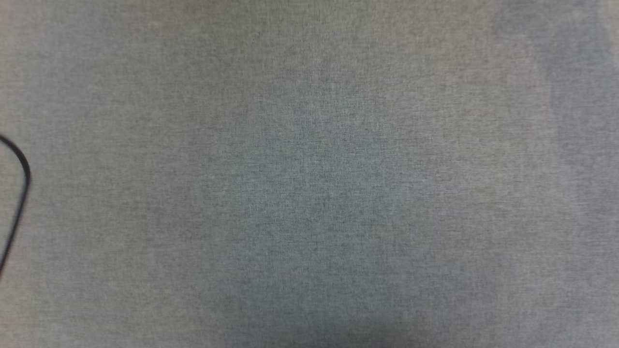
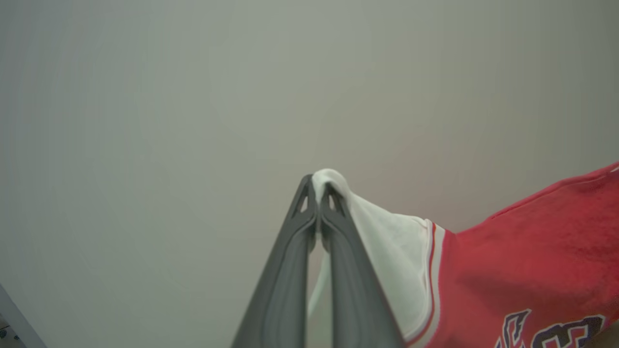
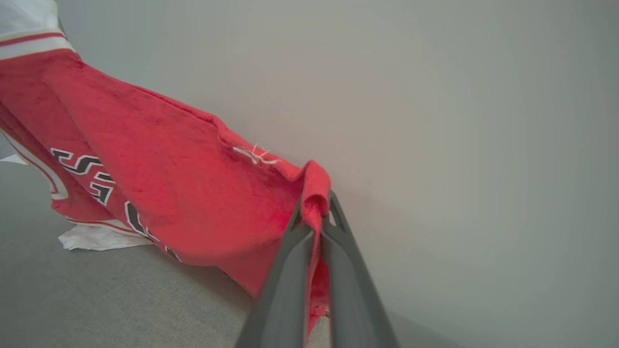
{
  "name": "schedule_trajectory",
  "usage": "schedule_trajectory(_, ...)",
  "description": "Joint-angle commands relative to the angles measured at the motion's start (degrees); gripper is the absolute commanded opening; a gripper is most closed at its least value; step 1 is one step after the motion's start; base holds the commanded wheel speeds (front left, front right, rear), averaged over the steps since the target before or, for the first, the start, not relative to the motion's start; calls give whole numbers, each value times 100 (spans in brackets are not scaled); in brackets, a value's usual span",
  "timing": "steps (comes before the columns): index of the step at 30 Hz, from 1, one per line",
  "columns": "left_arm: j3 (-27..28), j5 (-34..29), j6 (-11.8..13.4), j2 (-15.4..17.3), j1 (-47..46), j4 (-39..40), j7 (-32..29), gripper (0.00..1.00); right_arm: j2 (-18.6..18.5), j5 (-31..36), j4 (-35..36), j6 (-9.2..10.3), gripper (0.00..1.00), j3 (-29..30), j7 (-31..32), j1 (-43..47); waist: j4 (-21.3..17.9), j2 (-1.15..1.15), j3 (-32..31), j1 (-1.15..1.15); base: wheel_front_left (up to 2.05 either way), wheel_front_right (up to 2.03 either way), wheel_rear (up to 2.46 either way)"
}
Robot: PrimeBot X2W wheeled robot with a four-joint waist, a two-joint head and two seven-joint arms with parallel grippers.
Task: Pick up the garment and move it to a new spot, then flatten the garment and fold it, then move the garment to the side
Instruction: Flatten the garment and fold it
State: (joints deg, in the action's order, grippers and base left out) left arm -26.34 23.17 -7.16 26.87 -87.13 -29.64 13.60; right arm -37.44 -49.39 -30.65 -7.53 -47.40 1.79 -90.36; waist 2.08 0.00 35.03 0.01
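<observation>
Between end effectors (image 2: pixel 318 188) (image 3: pixel 316 205), garment (image 3: pixel 184 183) pinched, seemingly part-lifted

left claw (image 2: pixel 319 187), right claw (image 3: pixel 317 204): slim dark grey fingers

In the left wrist view, the left gripper (image 2: pixel 318 187) rises from bottom centre, clamped on a sleeve tip of the garment (image 2: pixel 522 261), which trails away to its right. In the right wrist view, the right gripper (image 3: pixel 315 204) is pinched on an edge of the garment. The cloth stretches up and to the left, its lower part touching the cloth-covered surface (image 3: pixel 96 299) beneath. In the head view, a cable (image 1: pixel 22 169) hangs above that surface at the far left.
</observation>
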Motion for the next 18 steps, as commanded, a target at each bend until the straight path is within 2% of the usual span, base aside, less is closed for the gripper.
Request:
schedule_trajectory(1, 2, 35, 70, 114, 476, 213, 42, 0, -85, -158, 166, 4, 0, -142, -55, 314, -17, 0, -287, -1, 0, 0, 0)
schedule_trajectory(5, 18, 219, 363, 288, 1860, 922, 28, 0, -365, -452, 618, 4, 0, -596, -126, 1077, 2, 0, -630, -1, 0, 0, 0)
schedule_trajectory(12, 167, 685, 1064, 598, 4469, 2078, -6, 0, -735, -750, 1188, 4, 0, -1266, -256, 2430, 13, 0, -1231, -1, 0, 0, 0)
schedule_trajectory(18, 249, 1264, 1424, 611, 6375, 2703, 3, 0, -939, -921, 1351, 4, 0, -1551, -388, 3583, 43, 0, -1746, -1, 0, 0, 0)
